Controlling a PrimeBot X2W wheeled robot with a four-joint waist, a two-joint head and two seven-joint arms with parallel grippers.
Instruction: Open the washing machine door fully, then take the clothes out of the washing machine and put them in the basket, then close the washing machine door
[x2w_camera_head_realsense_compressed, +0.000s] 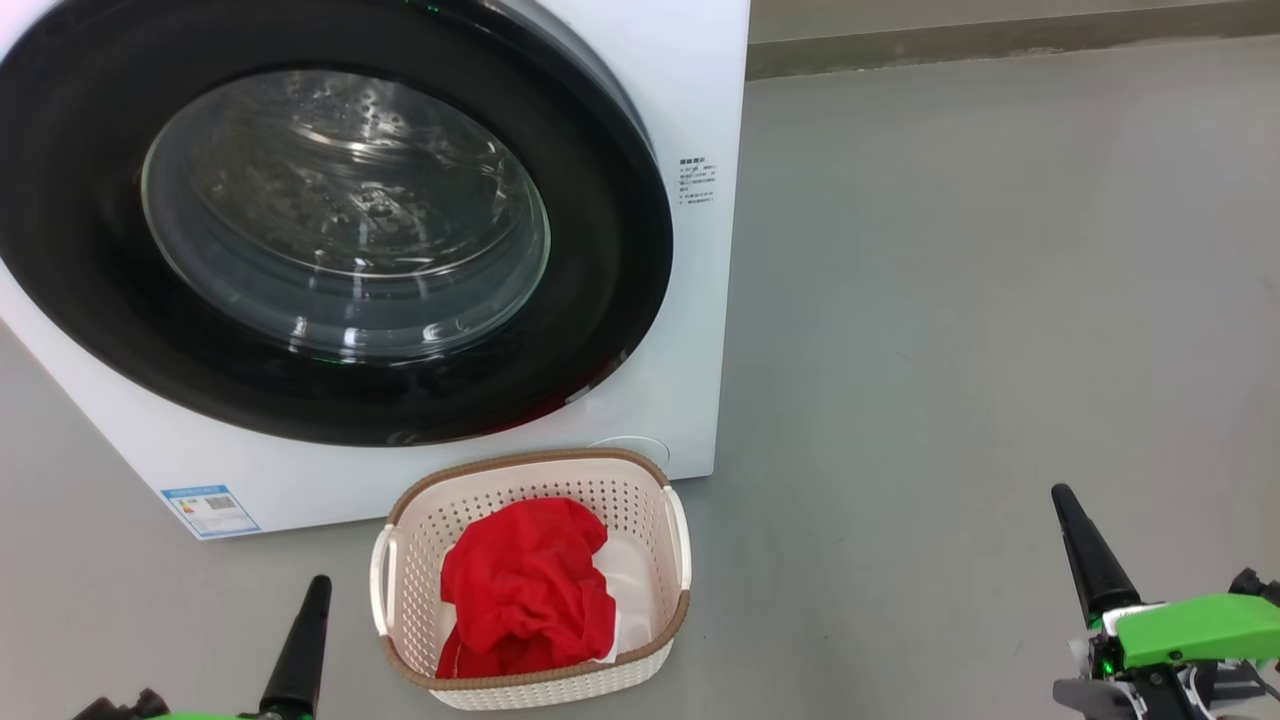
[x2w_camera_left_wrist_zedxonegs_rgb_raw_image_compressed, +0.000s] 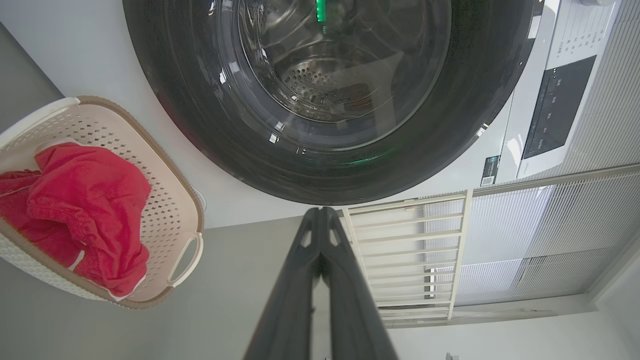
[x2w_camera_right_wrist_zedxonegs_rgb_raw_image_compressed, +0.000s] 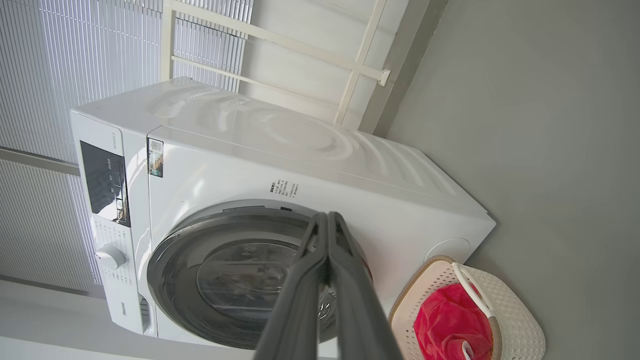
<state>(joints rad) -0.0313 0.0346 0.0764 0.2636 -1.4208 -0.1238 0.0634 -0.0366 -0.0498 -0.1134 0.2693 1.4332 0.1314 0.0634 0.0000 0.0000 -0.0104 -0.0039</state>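
Door (x2w_camera_head_realsense_compressed: 340, 220) of the washer (x2w_camera_head_realsense_compressed: 700, 100), head view: black rim lies flush on the white front, and the glass shows bare drum behind it. Clothes (x2w_camera_head_realsense_compressed: 525, 585) — one red heap with white parts — sit inside the basket (x2w_camera_head_realsense_compressed: 620, 500), which stands on the floor just before the washer's lower right corner. Left gripper (x2w_camera_head_realsense_compressed: 318, 592) and right gripper (x2w_camera_head_realsense_compressed: 1066, 510) hang low at either side, well apart from door and basket; both wrist views show the two fingers pressed together on nothing. I judge the task at its last step, closing, and nearly or wholly done. To finish well I would check the rim's latch side for a gap — I cannot tell from here whether it is latched — and, if needed, press there with closed fingertips, square to the front, not on the glass
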